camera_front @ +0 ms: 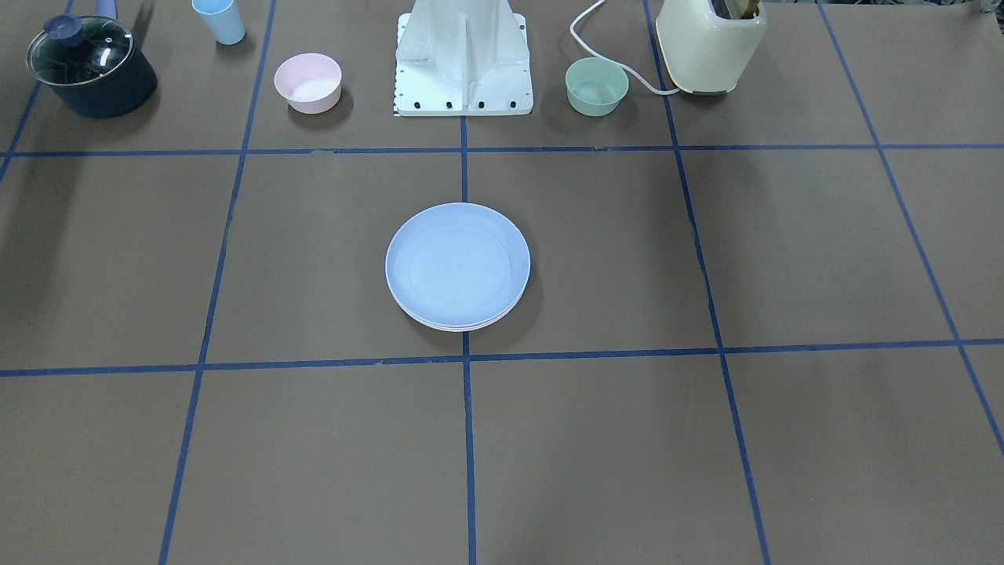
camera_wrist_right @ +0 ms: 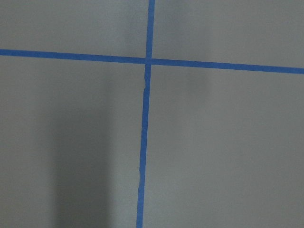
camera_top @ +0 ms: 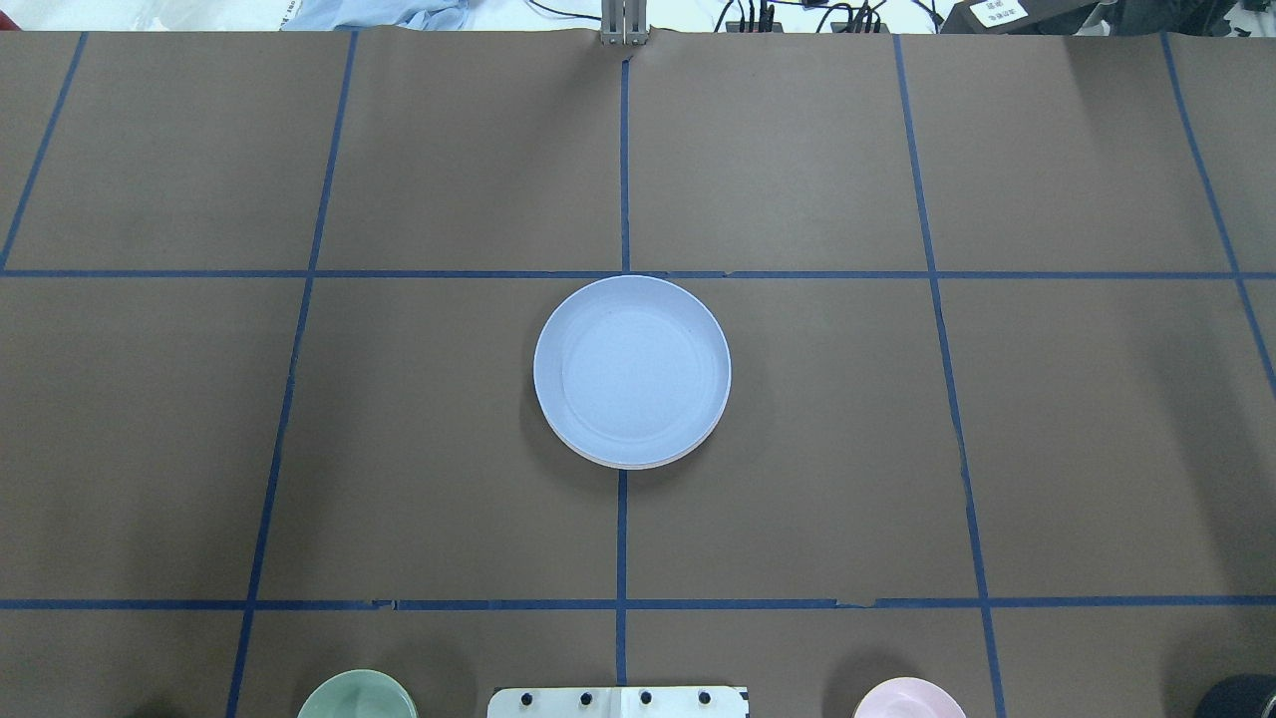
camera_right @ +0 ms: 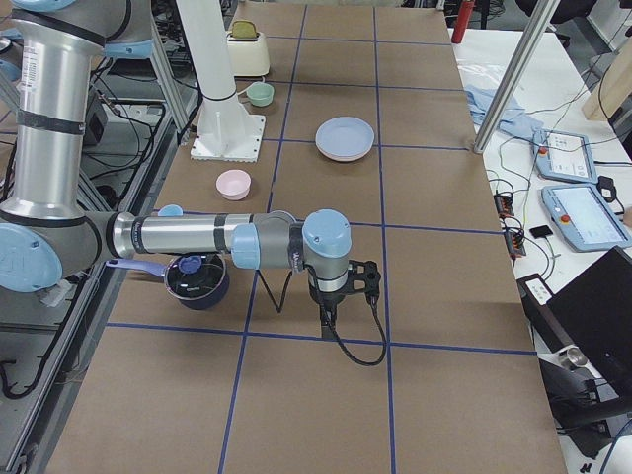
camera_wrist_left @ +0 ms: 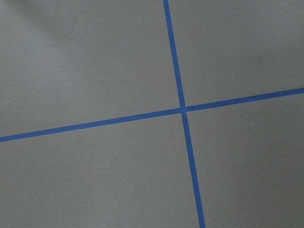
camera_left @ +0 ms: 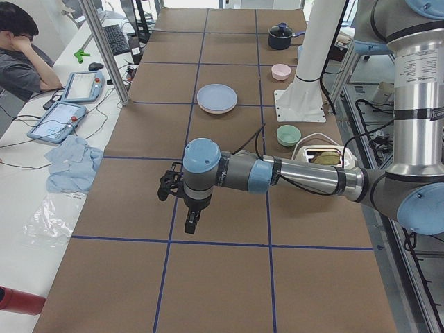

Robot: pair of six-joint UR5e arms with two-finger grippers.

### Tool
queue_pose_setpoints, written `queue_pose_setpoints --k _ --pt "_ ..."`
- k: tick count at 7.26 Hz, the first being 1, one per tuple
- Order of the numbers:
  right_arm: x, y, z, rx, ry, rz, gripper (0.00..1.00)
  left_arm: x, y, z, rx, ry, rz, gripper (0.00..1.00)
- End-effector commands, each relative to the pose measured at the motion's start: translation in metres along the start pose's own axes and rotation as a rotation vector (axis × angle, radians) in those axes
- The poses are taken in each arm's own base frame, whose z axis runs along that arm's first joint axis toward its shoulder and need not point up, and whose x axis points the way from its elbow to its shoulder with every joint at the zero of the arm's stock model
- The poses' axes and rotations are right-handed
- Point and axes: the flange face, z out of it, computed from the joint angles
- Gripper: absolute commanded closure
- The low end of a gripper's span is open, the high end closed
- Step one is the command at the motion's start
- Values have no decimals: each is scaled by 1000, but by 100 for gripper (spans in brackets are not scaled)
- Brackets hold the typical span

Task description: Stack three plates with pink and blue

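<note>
- The three plates (camera_top: 632, 371) sit as one pile at the middle of the table (camera_top: 1097, 429), astride the centre tape line (camera_top: 621, 538). The blue plate (camera_front: 457, 265) is on top, and pale rims peep out under its edge on my side.
- From the side, the rim below looks pink. I cannot count the layers for certain.
- The pile is round, so it has no long axis to line up with. Any approach angle would serve.
- The left gripper (camera_left: 189, 225) hangs over bare table towards my left end, so the pile lies well off to its right.
- The right gripper (camera_right: 327, 320) hangs towards my right end, and the pile lies well off to its left.
- Neither arm looks clearly nearer, and both are well apart from the pile.
- I cannot tell whether either set of fingers is spread or closed, as only the side views catch them. Nothing appears to be carried.
- Both wrist cameras see only table and crossing tape.
- I judge the stacking done.
</note>
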Motion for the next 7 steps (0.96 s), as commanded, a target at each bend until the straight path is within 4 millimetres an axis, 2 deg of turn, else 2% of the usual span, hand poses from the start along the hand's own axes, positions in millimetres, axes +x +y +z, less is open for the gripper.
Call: queue_pose_setpoints --k 1,4,7 --pt "-1 0 2 -5 0 -3 0 -11 28 17 -37 51 -37 0" --pt "1 0 5 -9 -2 -4 0 -23 34 27 -53 24 -49 0" --pt "7 2 12 -22 -2 3 0 -25 35 29 -57 23 -57 0"
